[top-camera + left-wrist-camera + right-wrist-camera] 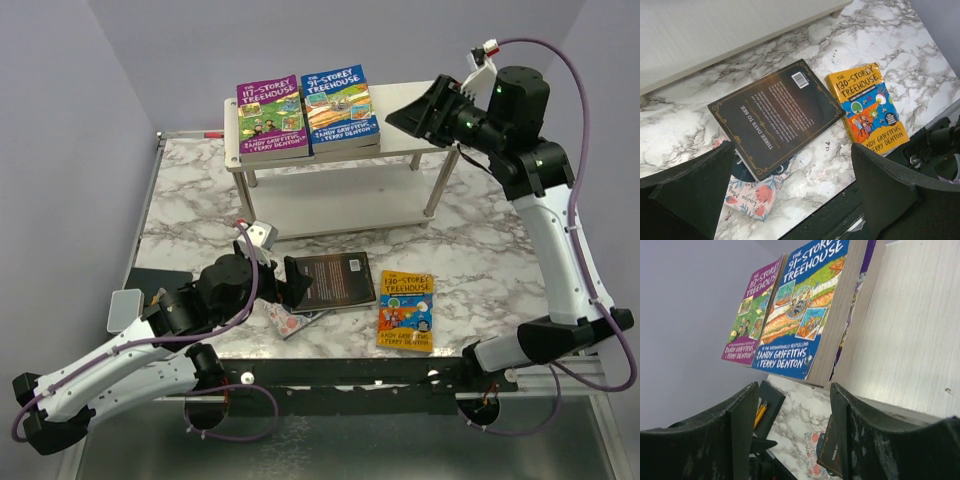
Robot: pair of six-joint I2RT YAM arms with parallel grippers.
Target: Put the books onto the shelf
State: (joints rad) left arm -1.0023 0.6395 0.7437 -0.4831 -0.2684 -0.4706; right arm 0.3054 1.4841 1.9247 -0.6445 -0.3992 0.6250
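A: Holding the left pincer (pixel 792 147) spread wide over the dark brown paperback (pixel 775 112) on the marble counter (pixel 900 30), moving above it.

B: Holding the right pincer (pixel 792 386) parted, empty, beside the blue cartoon paperback (pixel 805 310) lying flat atop the white wooden shelf (pixel 910 330).

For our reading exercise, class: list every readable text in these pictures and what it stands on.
"THE 117-STOREY TREEHOUSE": purple book
"THE 91-STOREY TREEHOUSE": blue book
"THE 130-STOREY TREEHOUSE": orange book
"ANDY GRIFFITHS & TERRY DENTON": those three covers
"THREE DAYS TO SEE": dark book
"Louisa Ma...": pink floral book, rest hidden
Small print: unreadable.
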